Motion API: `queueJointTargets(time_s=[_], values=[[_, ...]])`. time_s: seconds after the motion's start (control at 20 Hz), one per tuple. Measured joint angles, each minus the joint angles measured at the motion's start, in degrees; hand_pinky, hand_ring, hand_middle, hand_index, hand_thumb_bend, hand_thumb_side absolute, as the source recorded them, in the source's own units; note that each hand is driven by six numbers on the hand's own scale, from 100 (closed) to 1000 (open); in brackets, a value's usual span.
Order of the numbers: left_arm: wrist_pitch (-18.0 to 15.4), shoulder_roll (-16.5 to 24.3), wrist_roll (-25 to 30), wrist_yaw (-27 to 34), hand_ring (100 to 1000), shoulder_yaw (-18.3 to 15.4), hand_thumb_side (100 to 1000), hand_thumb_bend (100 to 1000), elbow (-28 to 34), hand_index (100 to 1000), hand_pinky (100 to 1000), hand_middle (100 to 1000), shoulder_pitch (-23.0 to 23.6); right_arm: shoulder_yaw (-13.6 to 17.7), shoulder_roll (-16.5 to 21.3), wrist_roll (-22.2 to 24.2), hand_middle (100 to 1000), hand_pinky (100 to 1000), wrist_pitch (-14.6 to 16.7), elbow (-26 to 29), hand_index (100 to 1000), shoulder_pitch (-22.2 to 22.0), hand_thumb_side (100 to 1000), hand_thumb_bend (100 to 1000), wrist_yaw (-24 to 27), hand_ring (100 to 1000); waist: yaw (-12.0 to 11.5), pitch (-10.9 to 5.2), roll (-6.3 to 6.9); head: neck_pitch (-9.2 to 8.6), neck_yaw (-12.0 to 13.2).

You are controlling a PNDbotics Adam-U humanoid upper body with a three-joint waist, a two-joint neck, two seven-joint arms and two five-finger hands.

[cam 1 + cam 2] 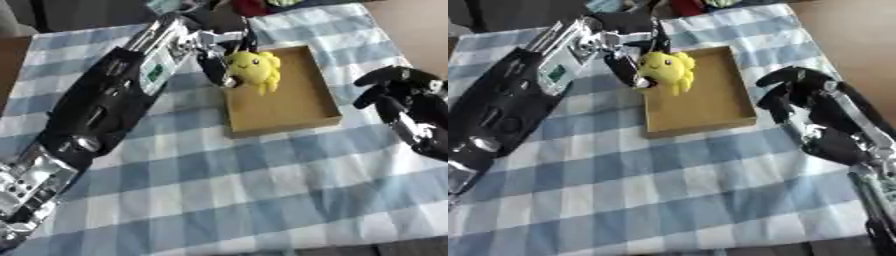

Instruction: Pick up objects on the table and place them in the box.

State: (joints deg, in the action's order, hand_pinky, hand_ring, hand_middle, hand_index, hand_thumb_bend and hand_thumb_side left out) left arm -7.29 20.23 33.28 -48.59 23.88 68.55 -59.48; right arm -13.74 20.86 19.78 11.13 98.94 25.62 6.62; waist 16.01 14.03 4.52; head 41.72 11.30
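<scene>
A yellow plush toy [255, 68] hangs above the left part of the shallow cardboard box [306, 107], and my left hand [216, 52] is shut on it, fingers curled round its left side. The left arm reaches in from the lower left across the table. My right hand [791, 90] hovers just right of the box, fingers curled downward and holding nothing.
A blue-and-white checked cloth [262, 185] covers the table. Dark, red and green things [254, 6] lie at the far edge behind the box. Bare wood [850, 35] shows to the right of the cloth.
</scene>
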Motion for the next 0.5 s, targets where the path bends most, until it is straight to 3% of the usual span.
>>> queueJointTargets(time_s=[0.4, 0.5], values=[[-2.4, -3.2, 0.5, -0.4, 551, 2.5, 100, 458, -1.8, 745, 644, 564, 0.6, -0.8, -0.1, 1.2, 703, 634, 0.0, 0.0, 761, 0.5, 484, 182, 0.1, 615, 0.6, 0.3, 0.39, -0.21, 0.3], [-2.8, -3.2, 1.1, -0.5, 585, 2.8, 143, 506, -1.9, 781, 673, 602, 0.9, -0.8, -0.1, 1.3, 703, 634, 0.0, 0.0, 761, 0.6, 487, 181, 0.1, 615, 0.6, 0.31, 0.39, -0.3, 0.2]])
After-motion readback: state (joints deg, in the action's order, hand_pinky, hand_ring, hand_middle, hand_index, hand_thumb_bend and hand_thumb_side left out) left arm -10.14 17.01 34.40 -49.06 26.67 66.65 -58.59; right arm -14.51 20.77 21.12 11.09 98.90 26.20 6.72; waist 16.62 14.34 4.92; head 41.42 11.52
